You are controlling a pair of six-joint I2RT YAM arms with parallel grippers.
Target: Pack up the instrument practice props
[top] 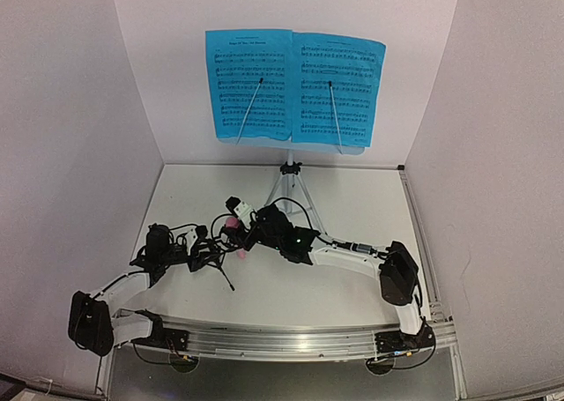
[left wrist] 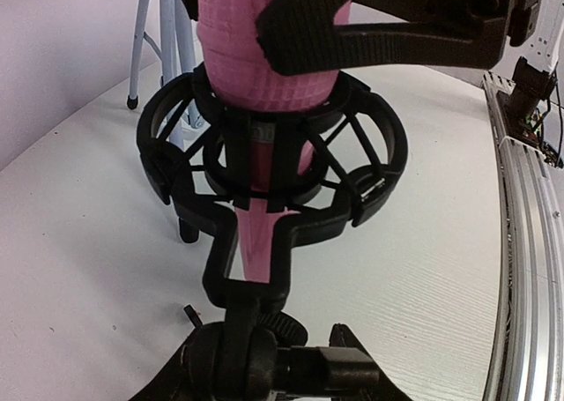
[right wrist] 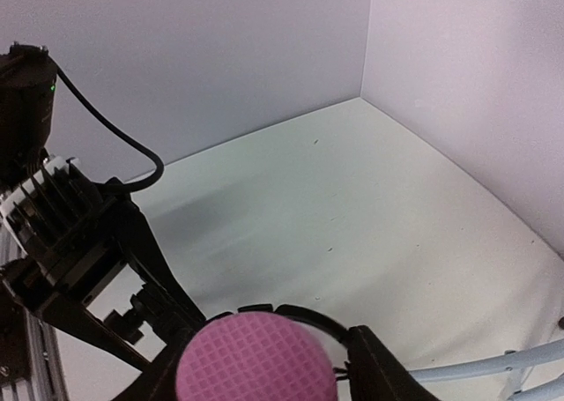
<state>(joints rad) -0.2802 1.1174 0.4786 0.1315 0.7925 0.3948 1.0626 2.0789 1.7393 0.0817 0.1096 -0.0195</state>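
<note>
The pink toy microphone [top: 232, 223] sits upright in the ring holder of the small black tripod mic stand [top: 212, 261] on the white table. My right gripper [top: 246, 235] is shut on the microphone's head [right wrist: 251, 364]; its finger [left wrist: 397, 31] shows against the pink head [left wrist: 264, 66]. My left gripper [top: 196, 247] is shut on the mic stand's lower stem, below the ring [left wrist: 273, 185]. Two blue sheet-music pages [top: 249, 84] [top: 339, 88] rest on the pale music stand, whose silver tripod [top: 289, 185] stands at the back.
White walls enclose the table on three sides. An aluminium rail [top: 291, 339] runs along the near edge and shows in the left wrist view [left wrist: 529, 286]. The music stand's legs [left wrist: 167, 31] are just behind the mic stand. My left arm [right wrist: 62, 233] is beside the microphone.
</note>
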